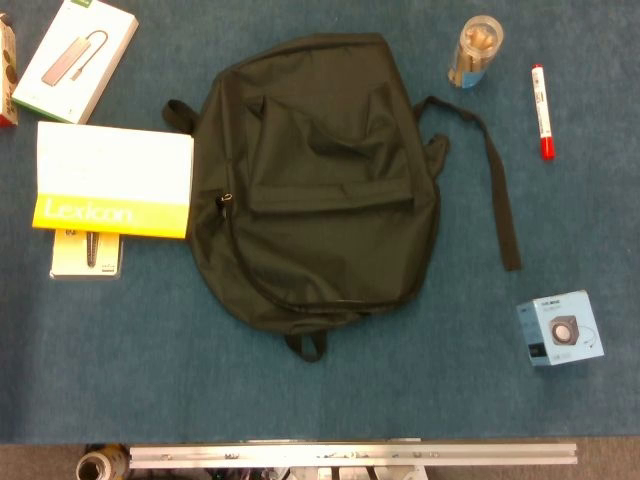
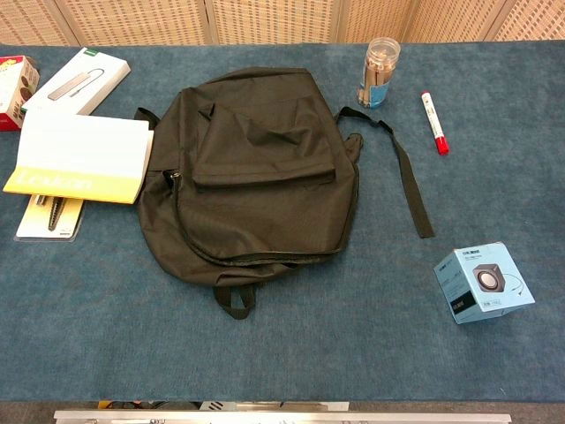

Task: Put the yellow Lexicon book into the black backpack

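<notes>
The yellow and white Lexicon book [image 1: 112, 180] [image 2: 79, 156] lies flat at the left of the blue table, its right edge close to the backpack. It partly covers a small packaged item [image 1: 87, 252] [image 2: 51, 216]. The black backpack [image 1: 315, 185] [image 2: 252, 177] lies flat in the middle, front pocket up, its main zipper running along the left and lower side; I cannot tell if it is open. One strap [image 1: 497, 190] [image 2: 409, 177] trails out to the right. Neither hand shows in either view.
A white and green box [image 1: 75, 58] [image 2: 79, 79] lies behind the book, with a red box [image 2: 13, 88] at the far left. A clear jar [image 1: 474, 50] [image 2: 378, 71] and a red marker [image 1: 541, 98] [image 2: 433, 122] lie back right. A blue speaker box [image 1: 559, 328] [image 2: 482, 283] sits front right.
</notes>
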